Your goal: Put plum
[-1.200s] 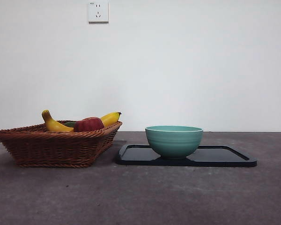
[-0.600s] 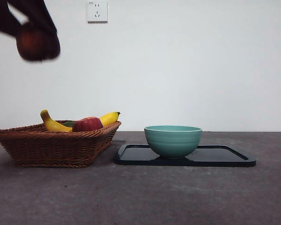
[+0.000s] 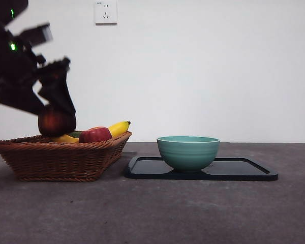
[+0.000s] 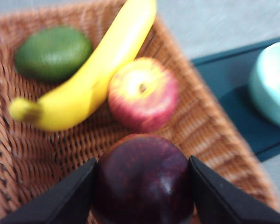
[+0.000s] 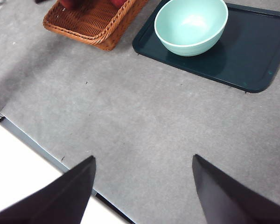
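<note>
Plum (image 4: 143, 179), glossy dark maroon and round, sits between left gripper (image 4: 143, 186) jaws.

You get even, soft light; the arm (image 3: 25, 66) is smeared by motion; the basket (image 4: 18, 154) looks perhaps slightly unfocused.

At the upper left of the front view, the left arm's blocky black gripper (image 3: 55, 104) shows as a dark, angular mass with two small bright green lights and a pale grey rectangular plate on top, motion-blurred at its edges. In the left wrist view its two jaws are flat, matte black wedges rising from the bottom corners. The right arm's black two-jawed gripper (image 5: 144, 191) shows the same plain matte black, pointed wedges, with no markings visible.
</note>
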Action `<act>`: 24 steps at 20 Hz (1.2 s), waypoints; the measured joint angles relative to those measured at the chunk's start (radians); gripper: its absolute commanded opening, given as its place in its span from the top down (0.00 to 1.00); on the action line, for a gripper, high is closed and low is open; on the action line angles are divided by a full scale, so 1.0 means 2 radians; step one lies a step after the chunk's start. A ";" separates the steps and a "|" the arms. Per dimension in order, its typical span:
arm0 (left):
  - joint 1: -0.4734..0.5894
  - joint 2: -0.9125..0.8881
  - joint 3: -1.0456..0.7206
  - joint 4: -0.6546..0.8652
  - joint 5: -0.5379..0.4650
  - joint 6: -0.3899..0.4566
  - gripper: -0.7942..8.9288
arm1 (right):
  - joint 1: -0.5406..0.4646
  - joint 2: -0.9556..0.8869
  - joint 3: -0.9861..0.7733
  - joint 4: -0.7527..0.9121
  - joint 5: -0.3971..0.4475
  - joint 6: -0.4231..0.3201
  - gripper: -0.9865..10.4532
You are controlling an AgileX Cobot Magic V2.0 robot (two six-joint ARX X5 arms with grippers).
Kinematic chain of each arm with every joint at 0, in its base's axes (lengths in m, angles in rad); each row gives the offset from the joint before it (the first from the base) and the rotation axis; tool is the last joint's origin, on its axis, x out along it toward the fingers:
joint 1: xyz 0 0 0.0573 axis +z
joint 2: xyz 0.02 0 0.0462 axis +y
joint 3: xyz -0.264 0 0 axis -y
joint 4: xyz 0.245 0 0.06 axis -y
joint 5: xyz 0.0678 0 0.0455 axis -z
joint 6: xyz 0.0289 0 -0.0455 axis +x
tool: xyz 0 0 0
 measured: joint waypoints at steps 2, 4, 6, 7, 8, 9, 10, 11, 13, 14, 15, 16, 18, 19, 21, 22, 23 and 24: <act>0.001 0.025 0.000 0.012 0.000 0.000 0.68 | 0.000 0.000 0.000 0.000 0.000 0.000 0.62; 0.001 0.043 0.000 0.027 0.000 0.000 0.68 | 0.000 0.000 0.000 0.000 0.000 0.000 0.62; 0.001 0.056 0.000 0.035 0.000 0.000 0.68 | 0.000 0.000 0.000 0.000 0.000 0.000 0.62; 0.001 0.062 0.000 0.036 0.000 0.000 0.68 | 0.000 0.000 0.000 0.000 0.000 0.000 0.62; 0.001 0.067 -0.001 0.036 0.000 0.000 0.68 | 0.000 0.000 0.000 0.000 0.000 0.000 0.62; 0.001 0.068 -0.001 0.036 0.000 0.000 0.68 | 0.000 0.000 0.000 0.000 0.000 0.000 0.62; 0.001 0.068 -0.001 0.037 0.000 0.000 0.67 | 0.000 0.000 0.000 0.000 0.000 0.000 0.62; 0.001 0.068 -0.001 0.038 0.000 0.000 0.66 | 0.000 0.000 0.000 0.000 0.000 0.000 0.62; 0.001 0.068 -0.001 0.038 0.000 0.000 0.66 | 0.000 0.000 0.000 0.000 0.000 0.000 0.62; 0.001 0.068 -0.001 0.037 0.000 0.000 0.66 | 0.000 0.000 0.000 0.000 0.000 0.000 0.62; 0.001 0.068 -0.001 0.035 0.000 0.000 0.66 | 0.000 0.000 0.000 0.000 0.000 0.000 0.62; 0.001 0.068 -0.001 0.030 0.000 0.000 0.66 | 0.000 0.000 0.000 0.000 0.000 0.000 0.62; 0.001 0.068 -0.001 0.016 0.000 0.000 0.62 | 0.000 0.000 0.000 0.000 0.000 0.000 0.62; 0.001 0.068 -0.001 0.014 0.000 0.000 0.58 | 0.000 0.000 0.000 0.000 0.000 0.000 0.62; 0.001 0.068 -0.001 0.010 0.000 0.000 0.52 | 0.000 0.000 0.000 0.000 0.000 0.000 0.62; 0.001 0.068 -0.001 0.010 0.000 0.000 0.52 | 0.000 0.000 0.000 0.000 0.000 0.000 0.62; 0.001 0.068 -0.001 0.010 0.000 0.000 0.52 | 0.000 0.000 0.000 0.000 0.000 0.000 0.62; 0.000 0.068 -0.001 0.010 0.000 0.000 0.52 | 0.000 0.000 0.000 0.000 0.000 0.000 0.62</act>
